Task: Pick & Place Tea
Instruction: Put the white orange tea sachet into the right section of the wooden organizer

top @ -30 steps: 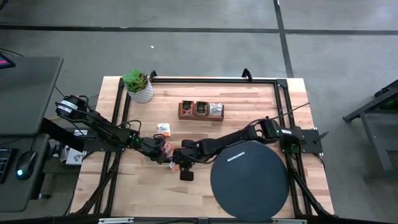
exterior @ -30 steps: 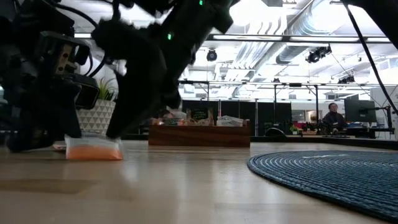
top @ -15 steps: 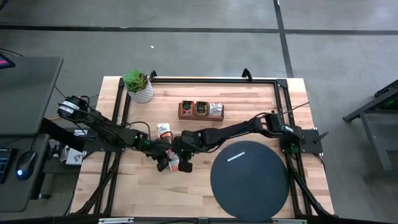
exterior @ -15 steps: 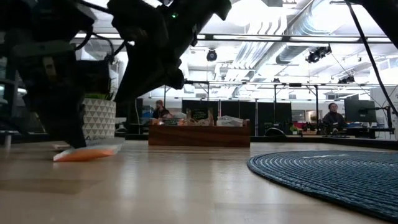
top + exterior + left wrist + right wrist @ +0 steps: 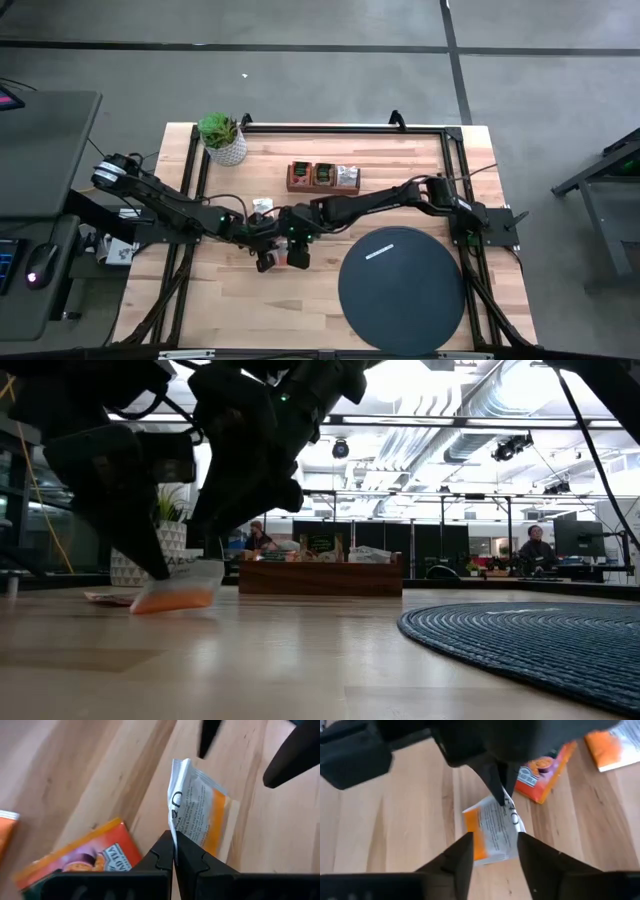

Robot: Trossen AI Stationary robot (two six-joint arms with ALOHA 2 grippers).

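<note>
A white-and-orange tea sachet [image 5: 197,817] hangs low over the table's middle, with my left gripper [image 5: 174,851] shut on it. In the high view both grippers meet there, and the sachet [image 5: 283,251] shows between them. My right gripper [image 5: 492,852] is open, one finger on either side of the sachet's [image 5: 492,832] near end. Whether those fingers touch it, I cannot tell. An orange sachet [image 5: 85,860] lies flat on the wood beside them, and another white-and-orange one [image 5: 263,205] lies a little farther back. My left gripper pinches the sachet's white edge at one corner [image 5: 175,827] between its two shut fingers. The fingers [image 5: 497,782] slant down onto it from the table's left. The sachet [image 5: 175,595] hangs tilted, white end up and orange end down, close above the wood.
The brown wooden tray [image 5: 322,178] with sachets in its compartments stands at the far middle. A large black disc [image 5: 402,288] fills the near right. A potted plant [image 5: 224,138] stands at the far left corner. Bare wood lies at the near left.
Both grippers have drifted a little toward the table's far edge and risen slightly, staying together. My left gripper has rolled about its own axis. In the low view the sachet has gone from low on the wood to tilted, with its white end raised.
</note>
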